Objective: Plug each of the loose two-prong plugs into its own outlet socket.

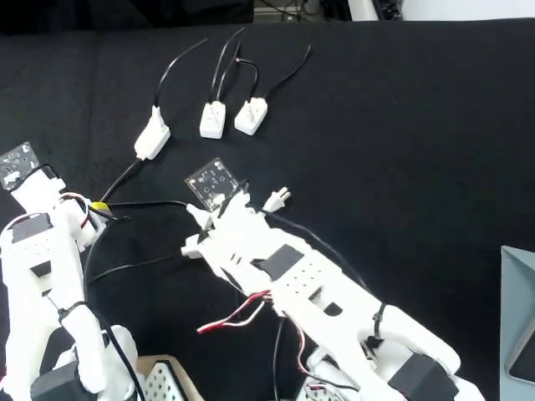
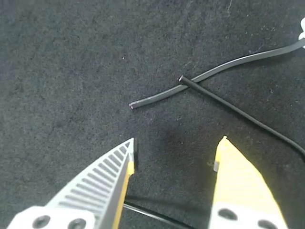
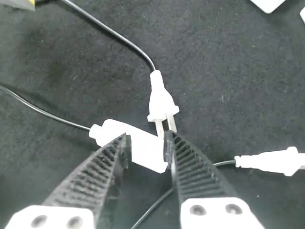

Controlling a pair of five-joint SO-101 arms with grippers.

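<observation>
Three white outlet sockets [image 1: 152, 134], [image 1: 212, 119], [image 1: 251, 116] lie in a row at the far side of the black table, each on a black cord. My right gripper [image 3: 145, 143] sits low over the table's middle, with its ribbed fingers [image 3: 188, 164] closing around another white outlet socket [image 3: 136, 145] lying flat. A plug [image 3: 161, 101] points its prongs at that gripper. A second plug [image 3: 271, 161] lies off to one side, and shows in the high view too [image 1: 277, 199]. My left gripper [image 2: 176, 143] hangs open above two crossing black cord ends [image 2: 190, 88].
Black cords [image 1: 134, 267] trail across the cloth between the two arms. The left arm [image 1: 38, 242] stands at the near left. A grey-blue tray [image 1: 518, 309] sits at the right edge. Red and white wires [image 1: 238, 313] hang from the right arm.
</observation>
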